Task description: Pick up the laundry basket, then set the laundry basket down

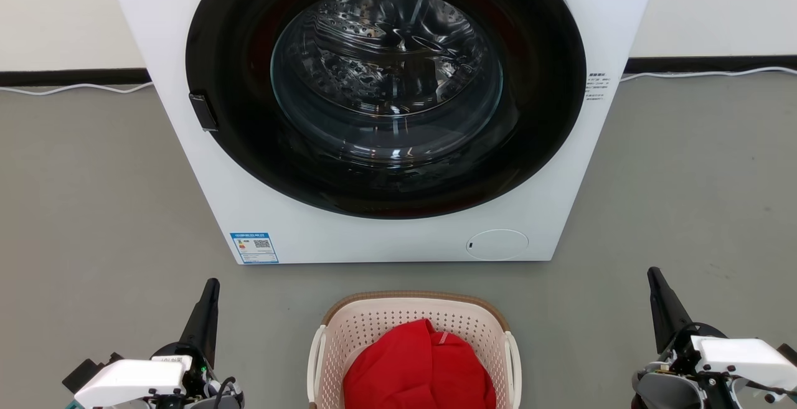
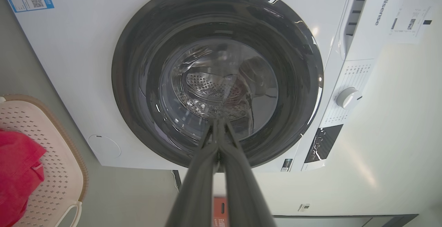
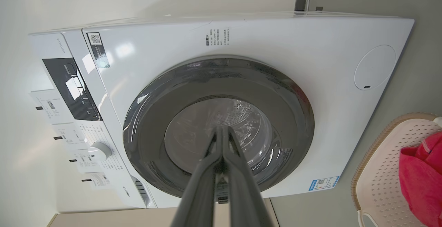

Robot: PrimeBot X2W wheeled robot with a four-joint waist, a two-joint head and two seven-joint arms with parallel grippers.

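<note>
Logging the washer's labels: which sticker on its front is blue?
The QR-code sticker at the lower left corner; the text sticker right of the door is white.

The washer (image 1: 386, 235) loses its top to the head view's upper edge. The basket (image 1: 373, 319) is cut off at its near end by the bottom edge, and the red cloth (image 1: 417, 365), perhaps a single garment, hides its floor. Print on the blue label (image 1: 254, 248) and the side sticker (image 1: 598, 87) is too small to read. In each wrist view the basket runs off a side edge, and the left gripper (image 2: 218, 125) and right gripper (image 3: 222, 130) each cover a strip of the washer.
</note>
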